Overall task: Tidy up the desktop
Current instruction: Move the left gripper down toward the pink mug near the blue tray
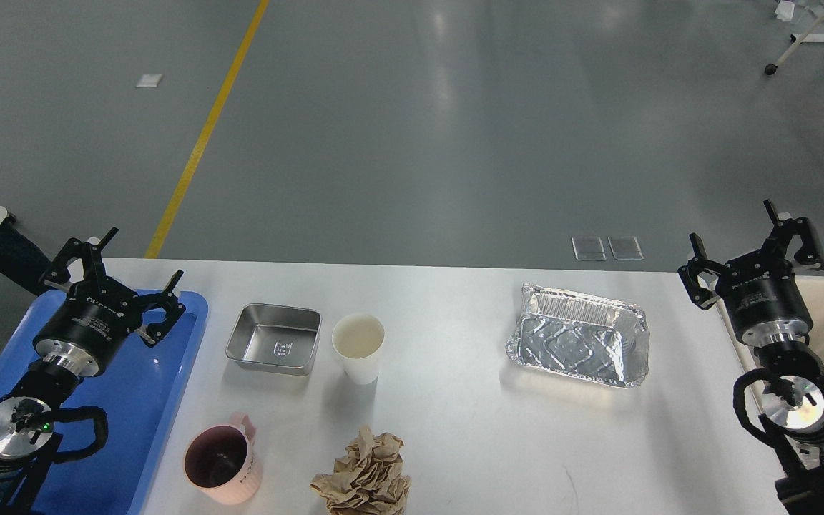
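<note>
Head view: white bench (455,429) spans the foreground, bearing a blue tray (147,400), foil pan (578,345), steel dish (274,339), pink mug (222,466), crumpled paper (365,476) and paper cup (359,347). Left gripper (113,275) hovers over the tray and right gripper (754,247) at the bench's right edge, both with jaws spread wide and empty.

desktop (455,415): white | tray (162,400): blue | mug (222,465): pink, smooth | foil pan (578,345): silver, embossed | paper (365,476): brown
</note>
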Available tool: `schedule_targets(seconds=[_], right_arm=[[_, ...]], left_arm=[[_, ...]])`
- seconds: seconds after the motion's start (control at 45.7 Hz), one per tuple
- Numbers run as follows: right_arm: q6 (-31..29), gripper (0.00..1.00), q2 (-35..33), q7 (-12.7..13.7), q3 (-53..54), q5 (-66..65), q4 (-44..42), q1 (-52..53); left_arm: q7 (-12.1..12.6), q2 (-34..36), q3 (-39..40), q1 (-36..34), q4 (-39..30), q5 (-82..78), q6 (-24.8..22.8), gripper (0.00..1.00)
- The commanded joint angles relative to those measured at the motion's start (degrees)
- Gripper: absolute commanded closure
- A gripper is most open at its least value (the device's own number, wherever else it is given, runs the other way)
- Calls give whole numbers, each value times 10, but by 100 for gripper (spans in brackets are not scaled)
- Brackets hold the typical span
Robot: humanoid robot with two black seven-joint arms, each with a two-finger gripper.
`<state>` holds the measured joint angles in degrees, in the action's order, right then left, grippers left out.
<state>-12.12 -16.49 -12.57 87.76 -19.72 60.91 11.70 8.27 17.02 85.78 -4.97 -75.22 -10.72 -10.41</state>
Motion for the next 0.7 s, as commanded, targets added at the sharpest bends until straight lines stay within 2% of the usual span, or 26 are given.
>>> schedule_targets(seconds=[0.0, 0.679], right_arm=[[0, 0, 1, 0, 0, 0, 1, 0], [0, 0, 1, 0, -3, 0, 1, 0]], left_arm=[[4, 9, -1, 1, 0, 1, -8, 3], [3, 56, 11, -12, 19, -4, 7, 3]])
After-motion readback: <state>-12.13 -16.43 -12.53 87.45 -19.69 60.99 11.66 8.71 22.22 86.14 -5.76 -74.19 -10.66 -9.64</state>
